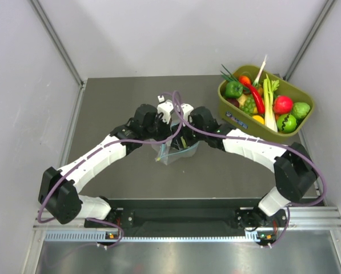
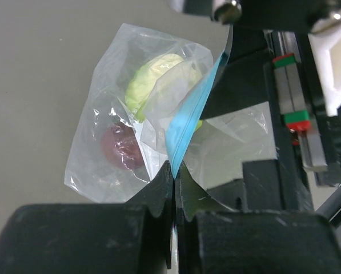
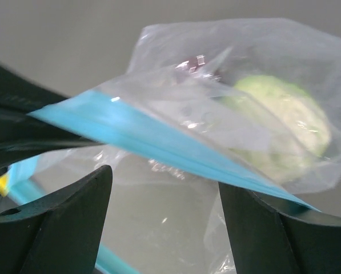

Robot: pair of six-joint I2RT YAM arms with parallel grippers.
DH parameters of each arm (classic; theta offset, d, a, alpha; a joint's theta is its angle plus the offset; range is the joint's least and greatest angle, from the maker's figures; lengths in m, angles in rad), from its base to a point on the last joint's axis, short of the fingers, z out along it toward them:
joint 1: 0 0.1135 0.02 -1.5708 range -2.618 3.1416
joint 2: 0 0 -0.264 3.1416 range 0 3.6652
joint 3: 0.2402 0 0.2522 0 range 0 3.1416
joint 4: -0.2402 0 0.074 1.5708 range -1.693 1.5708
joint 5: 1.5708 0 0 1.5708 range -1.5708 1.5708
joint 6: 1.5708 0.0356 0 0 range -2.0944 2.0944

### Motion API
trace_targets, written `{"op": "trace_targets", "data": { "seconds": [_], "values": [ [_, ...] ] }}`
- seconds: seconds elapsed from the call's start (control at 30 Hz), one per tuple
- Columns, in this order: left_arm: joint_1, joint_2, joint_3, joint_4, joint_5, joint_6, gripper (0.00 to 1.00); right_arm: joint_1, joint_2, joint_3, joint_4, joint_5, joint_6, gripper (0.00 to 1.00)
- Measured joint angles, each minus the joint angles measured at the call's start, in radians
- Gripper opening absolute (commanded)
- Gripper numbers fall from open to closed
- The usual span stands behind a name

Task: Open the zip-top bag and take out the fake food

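The clear zip-top bag (image 1: 173,154) hangs between both grippers over the middle of the table. My left gripper (image 2: 175,171) is shut on its teal zip strip (image 2: 187,123); the bag (image 2: 110,154) droops beyond the fingers. Inside it are a pale green cabbage (image 2: 153,80) and a dark red piece (image 2: 121,148), blurred by plastic. My right gripper (image 3: 164,211) is open, one finger on each side, with the zip strip (image 3: 159,142) running across above the gap. The cabbage (image 3: 284,125) shows through the bag at the right. No bell pepper shows in the bag.
An olive-green tub (image 1: 233,114) at the back right holds several toy fruits and vegetables, with celery stalks sticking up. Grey walls stand close on the left, back and right. The arm bases sit on a rail (image 1: 181,217) at the near edge.
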Motion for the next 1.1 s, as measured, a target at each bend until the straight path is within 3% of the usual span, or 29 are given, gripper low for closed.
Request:
{"op": "trace_targets", "data": {
  "seconds": [0.57, 0.9, 1.1],
  "values": [
    [0.0, 0.002, 0.0, 0.0, 0.004, 0.003, 0.0, 0.034, 0.028, -0.001, 0.074, 0.318, -0.045, 0.74],
    [0.0, 0.009, 0.0, -0.003, 0.012, 0.006, 0.0, 0.034, -0.007, -0.037, 0.07, 0.074, -0.052, 0.72],
    [0.0, 0.009, 0.0, -0.006, 0.023, 0.01, 0.0, 0.034, -0.001, -0.039, 0.071, 0.011, -0.028, 0.74]
  ]
}}
